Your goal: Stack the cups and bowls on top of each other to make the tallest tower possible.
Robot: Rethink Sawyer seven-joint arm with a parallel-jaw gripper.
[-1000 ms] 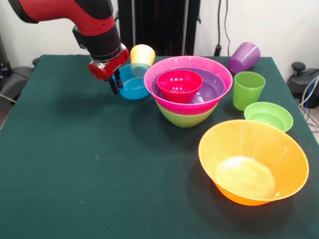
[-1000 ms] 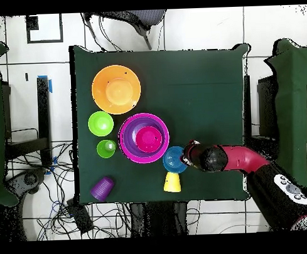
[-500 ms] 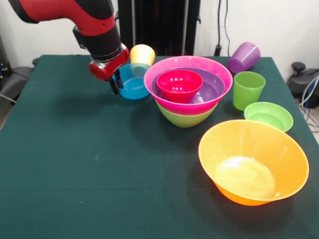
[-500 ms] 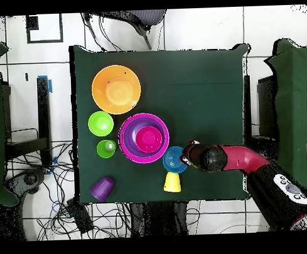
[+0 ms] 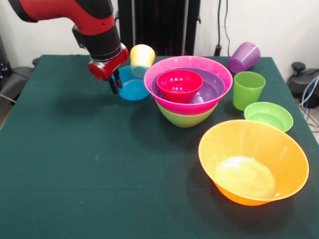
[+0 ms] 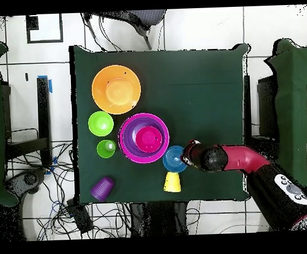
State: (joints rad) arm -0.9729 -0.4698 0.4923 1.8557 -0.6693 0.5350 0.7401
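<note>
Gripper (image 5: 115, 83) gripped the blue bowl's (image 5: 133, 84) near rim | tower (image 5: 188, 89) stood just beside, toward the green cup (image 5: 247, 89)

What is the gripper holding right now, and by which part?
The gripper appears shut on the blue bowl, pinching its rim on the side away from the tower. The bowl looks to be resting on the table, though the contact is partly hidden.

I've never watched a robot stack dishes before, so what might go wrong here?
The gripper is at the rim of the small blue plastic bowl; a shallow pinch could slip. The yellow-orange plastic cup lying right behind might get knocked and roll. The stacked bowl tower stands close beside, so a swing could bump it.
</note>
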